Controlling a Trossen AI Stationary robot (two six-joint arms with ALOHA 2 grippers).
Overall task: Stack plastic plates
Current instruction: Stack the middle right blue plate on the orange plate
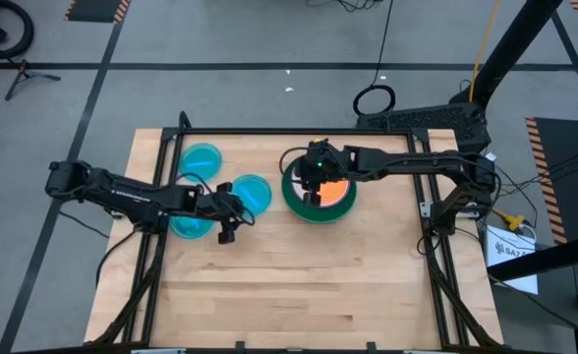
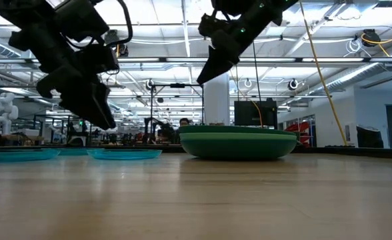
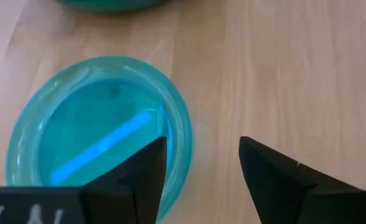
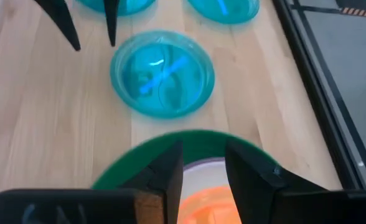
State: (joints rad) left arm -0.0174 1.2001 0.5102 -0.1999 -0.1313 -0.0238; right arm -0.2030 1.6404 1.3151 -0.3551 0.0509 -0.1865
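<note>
Left gripper is hovering with fingers spread, empty, beside the near-left blue plate. Right gripper, fingers narrowly parted, is hanging over the green-plate stack topped by orange plate.

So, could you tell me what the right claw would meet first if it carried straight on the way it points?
Probably the nearest blue plate, just past the dark green plate; depth is unclear.

Setting: you are looking at a robotics lab or industrial workshop | Evidence: wooden table on grey concrete floor with hazard-striped tape | exposed ceiling pipes | white robot arm standing behind.
</note>
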